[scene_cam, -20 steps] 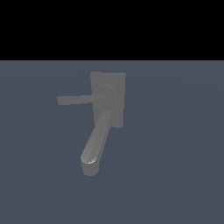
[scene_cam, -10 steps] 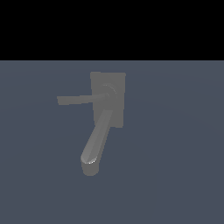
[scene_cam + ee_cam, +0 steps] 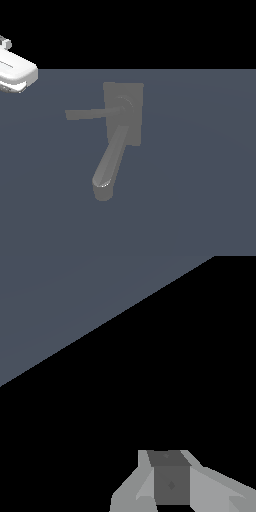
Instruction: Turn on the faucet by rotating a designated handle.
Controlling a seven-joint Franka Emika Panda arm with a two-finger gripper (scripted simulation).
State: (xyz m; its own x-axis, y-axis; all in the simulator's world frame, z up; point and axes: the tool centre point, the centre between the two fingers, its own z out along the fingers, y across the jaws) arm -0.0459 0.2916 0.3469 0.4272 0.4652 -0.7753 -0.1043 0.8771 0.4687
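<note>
Arm well apart from the faucet (image 3: 122, 117)
Handle (image 3: 87, 114) points toward the exterior view's left; the pincer's (image 3: 171, 483) opening cannot be told.

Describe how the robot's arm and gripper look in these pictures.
In the exterior view only a piece of the arm shows at the upper left edge: a white, rounded, glossy shell with a darker grey underside. The wrist view shows the gripper as pale grey angular blocks flanking a darker grey central block. No cables or markings are visible.
</note>
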